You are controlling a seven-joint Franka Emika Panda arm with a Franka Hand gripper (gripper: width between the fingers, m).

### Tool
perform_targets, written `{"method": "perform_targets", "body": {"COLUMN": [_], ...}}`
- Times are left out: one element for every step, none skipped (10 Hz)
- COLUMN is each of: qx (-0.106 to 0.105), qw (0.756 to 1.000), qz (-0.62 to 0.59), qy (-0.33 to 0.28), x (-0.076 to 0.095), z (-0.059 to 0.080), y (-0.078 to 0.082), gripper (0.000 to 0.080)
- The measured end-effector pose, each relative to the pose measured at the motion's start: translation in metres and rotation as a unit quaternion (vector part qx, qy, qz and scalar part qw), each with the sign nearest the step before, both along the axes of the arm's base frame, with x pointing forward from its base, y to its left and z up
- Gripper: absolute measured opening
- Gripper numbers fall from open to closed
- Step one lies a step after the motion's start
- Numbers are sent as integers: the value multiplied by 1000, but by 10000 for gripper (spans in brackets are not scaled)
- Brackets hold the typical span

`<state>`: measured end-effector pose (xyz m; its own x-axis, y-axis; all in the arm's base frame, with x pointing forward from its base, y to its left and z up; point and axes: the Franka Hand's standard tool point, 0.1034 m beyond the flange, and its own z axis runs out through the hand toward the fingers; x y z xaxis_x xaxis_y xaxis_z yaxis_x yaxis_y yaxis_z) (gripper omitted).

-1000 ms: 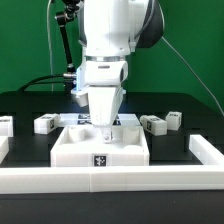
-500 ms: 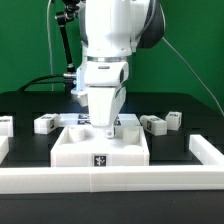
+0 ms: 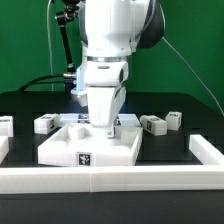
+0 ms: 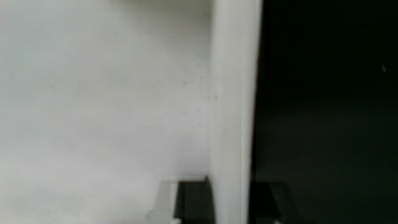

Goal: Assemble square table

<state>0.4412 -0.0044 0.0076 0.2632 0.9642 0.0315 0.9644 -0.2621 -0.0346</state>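
Observation:
The white square tabletop (image 3: 70, 147) lies flat on the black table, with a black-and-white tag (image 3: 85, 157) on its front side. My gripper (image 3: 103, 128) comes straight down onto its far rim and is shut on that rim. In the wrist view the rim (image 4: 233, 100) runs as a pale strip between the tabletop's white face (image 4: 107, 100) and the black table. My gripper (image 4: 233, 198) pinches this strip, with dark fingers (image 4: 192, 205) on either side. Short white legs lie behind the tabletop: one (image 3: 45, 123) on the exterior view's left, two (image 3: 152, 124) (image 3: 172, 119) on its right.
A long white rail (image 3: 110, 182) edges the front of the black workspace, with a side rail running back along the table at the exterior view's right. Another white piece (image 3: 4, 126) sits at the far left edge. Cables hang behind the arm.
The jaws have closed on the tabletop's far rim. The tabletop has since slid toward the exterior view's left and turned slightly; its tag now sits further left.

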Motion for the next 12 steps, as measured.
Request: {"method": "perform_targets", "body": {"qx": [0, 0, -2, -4, -7, -9, -9, -9, -9, -9, -8, -7], "qw": [1000, 1000, 1000, 999, 997, 995, 995, 995, 995, 995, 994, 993], "qz": [0, 3, 24, 54, 79, 95, 99, 96, 96, 101, 113, 114], "qy": [0, 0, -2, 5, 6, 4, 4, 4, 4, 2, -2, 2], "x": [0, 0, 4, 8, 16, 21, 21, 21, 21, 22, 23, 28], "z": [0, 0, 2, 1, 1, 1, 1, 1, 1, 1, 1, 1], "y": [0, 0, 2, 4, 7, 13, 16, 14, 14, 14, 15, 21], "gripper": [57, 57, 57, 57, 57, 57, 57, 57, 57, 57, 57, 57]}}
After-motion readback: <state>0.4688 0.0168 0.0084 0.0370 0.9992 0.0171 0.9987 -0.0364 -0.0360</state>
